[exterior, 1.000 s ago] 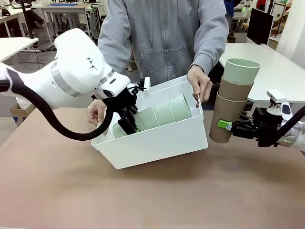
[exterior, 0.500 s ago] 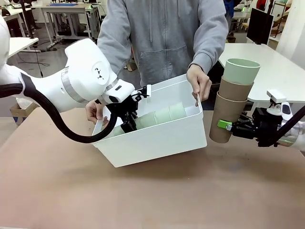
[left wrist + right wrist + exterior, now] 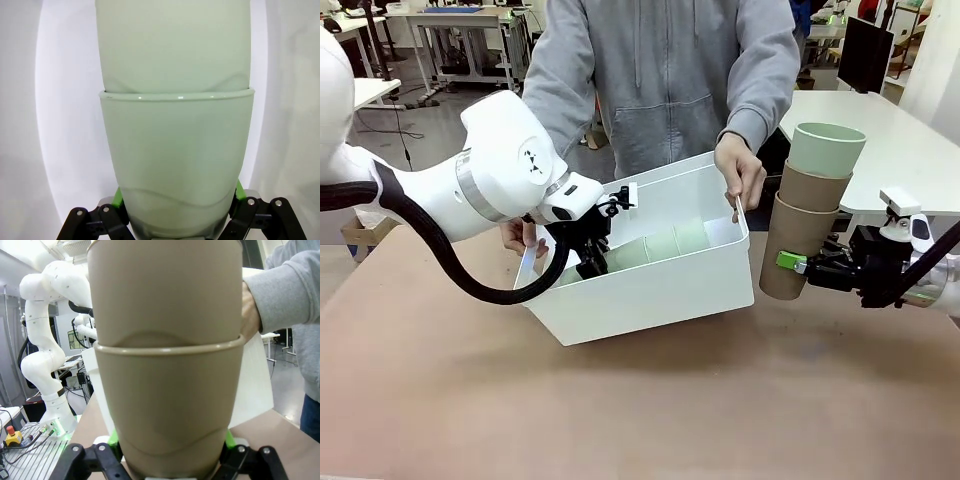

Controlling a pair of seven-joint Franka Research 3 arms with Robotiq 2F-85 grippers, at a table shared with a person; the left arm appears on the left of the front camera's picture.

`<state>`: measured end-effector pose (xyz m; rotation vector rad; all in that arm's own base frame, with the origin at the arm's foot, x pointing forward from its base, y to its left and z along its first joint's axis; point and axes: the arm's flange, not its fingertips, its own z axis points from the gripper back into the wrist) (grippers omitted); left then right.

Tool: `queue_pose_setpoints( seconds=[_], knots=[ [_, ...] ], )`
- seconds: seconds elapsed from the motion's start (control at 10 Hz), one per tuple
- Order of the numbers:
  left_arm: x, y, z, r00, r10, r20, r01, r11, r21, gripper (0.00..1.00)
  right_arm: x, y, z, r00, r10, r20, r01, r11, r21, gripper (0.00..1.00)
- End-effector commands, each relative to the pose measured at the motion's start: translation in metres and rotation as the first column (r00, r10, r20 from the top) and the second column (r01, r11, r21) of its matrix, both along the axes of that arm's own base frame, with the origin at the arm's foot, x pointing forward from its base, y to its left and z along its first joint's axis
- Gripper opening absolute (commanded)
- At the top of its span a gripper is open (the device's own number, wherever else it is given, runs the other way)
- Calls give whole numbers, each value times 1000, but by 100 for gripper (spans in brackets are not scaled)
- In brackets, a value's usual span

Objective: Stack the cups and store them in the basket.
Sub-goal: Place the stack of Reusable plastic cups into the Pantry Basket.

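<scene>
The white basket (image 3: 655, 292) is held tilted by the person's two hands (image 3: 741, 176) at its ends. Inside it a stack of mint green cups (image 3: 665, 243) lies on its side, with my left gripper (image 3: 590, 257) shut on the stack's base. In the left wrist view the mint stack (image 3: 175, 160) sits between the green pads of the left gripper (image 3: 177, 196), white basket wall behind. Right of the basket, my right gripper (image 3: 792, 263) is shut on an upright stack of tan cups (image 3: 802, 235) topped by a mint cup (image 3: 827, 148). The tan stack (image 3: 167, 390) fills the right gripper (image 3: 167, 440).
The person stands at the far side behind the basket. The brown tabletop (image 3: 620, 410) is bare in front of the basket. A white table (image 3: 905, 140) stands behind my right arm. In the right wrist view the basket's wall (image 3: 256, 385) and the person's hand (image 3: 248, 310) lie just beyond the tan stack.
The basket has tipped back toward level and shifted slightly right. My left gripper has sunk deeper into it with the mint stack. The right arm has held still.
</scene>
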<state>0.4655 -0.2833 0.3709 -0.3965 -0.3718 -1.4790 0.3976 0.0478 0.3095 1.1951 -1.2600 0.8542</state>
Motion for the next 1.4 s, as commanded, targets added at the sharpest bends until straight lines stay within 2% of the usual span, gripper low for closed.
queue_pose_setpoints(
  seconds=[0.0,0.3,0.7,0.8,1.0,1.1,1.3],
  knots=[
    [-3,-6,4,999,-32,19,33,999,-32,100,0,1,4,1000,2,15,-2,1000,2,84],
    [-5,4,15,997,-68,19,69,996,-47,100,0,1,4,1000,2,15,-2,1000,2,84],
    [-16,49,75,994,-112,20,113,982,-150,100,0,1,4,1000,2,15,-2,1000,2,84],
    [-17,68,93,993,-115,17,116,972,-202,100,0,1,4,1000,2,15,-2,1000,2,84],
    [-21,131,142,992,-129,-2,119,918,-379,100,0,1,4,1000,2,15,-2,1000,2,84],
    [-25,163,160,992,-129,-1,116,899,-422,100,0,1,4,1000,2,15,-2,1000,2,84],
    [-32,228,178,993,-111,31,112,865,-489,100,0,1,4,1000,2,15,-2,1000,2,84]
  ],
)
